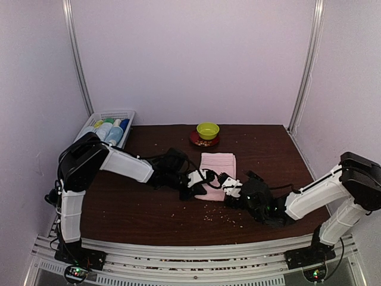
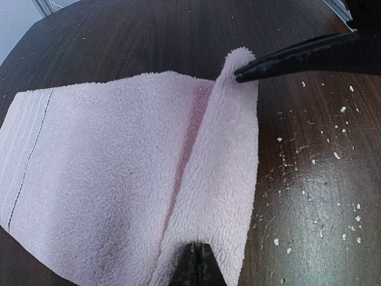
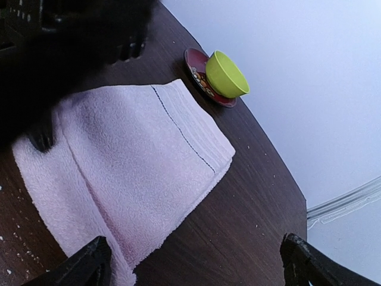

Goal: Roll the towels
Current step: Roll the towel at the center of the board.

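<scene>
From above: find the pink towel (image 1: 218, 167) flat on the dark bench (image 1: 131, 208), just on the arms' side of the green bowl (image 1: 208, 128); pale walls around.

Left wrist: see the left tool (image 2: 191, 268) pressed together on the hem farthest from the bowl, fold raised. Tuck tight, roll evenly bowlward. Mind crumbs (image 2: 342, 110) on the wood.

Right wrist: see the right tool (image 3: 193, 268) spread, empty, beside that hem.

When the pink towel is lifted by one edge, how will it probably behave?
Likely floppy: the pink towel bends into a soft raised fold where the left end effector pinches it. Its fuzzy pile should grip rather than slip. It lies flat, so it probably will not roll by itself.
</scene>
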Controlling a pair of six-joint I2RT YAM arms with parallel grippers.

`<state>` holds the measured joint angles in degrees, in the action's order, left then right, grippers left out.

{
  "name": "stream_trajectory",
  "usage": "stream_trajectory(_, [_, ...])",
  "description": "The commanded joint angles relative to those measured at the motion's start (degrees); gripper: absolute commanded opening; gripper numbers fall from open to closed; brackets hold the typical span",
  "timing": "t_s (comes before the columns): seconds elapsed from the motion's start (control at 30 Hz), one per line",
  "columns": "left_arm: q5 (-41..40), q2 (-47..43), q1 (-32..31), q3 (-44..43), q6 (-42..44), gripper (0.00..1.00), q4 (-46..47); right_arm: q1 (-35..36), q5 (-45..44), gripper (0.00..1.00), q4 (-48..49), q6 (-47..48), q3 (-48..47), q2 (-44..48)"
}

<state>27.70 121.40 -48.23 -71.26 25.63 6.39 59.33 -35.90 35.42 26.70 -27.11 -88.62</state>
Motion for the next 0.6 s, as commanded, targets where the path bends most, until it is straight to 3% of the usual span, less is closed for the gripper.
stream_trajectory(0.0, [1.3, 1.5, 0.7, 0.2, 0.5, 0.01, -0.9, -0.1, -4.5, 1.00, 4.2, -1.7, -2.3, -2.7])
stream_trajectory(0.17, [1.1, 1.3, 0.8, 0.2, 0.5, 0.01, -1.3, -1.2, -13.1, 1.00, 3.5, -2.9, -3.7, -7.0])
stream_trajectory(0.57, [0.7, 1.2, 1.2, -0.2, 0.5, 0.03, -2.8, -3.0, -10.2, 1.00, -11.1, -7.8, -6.9, -7.5])
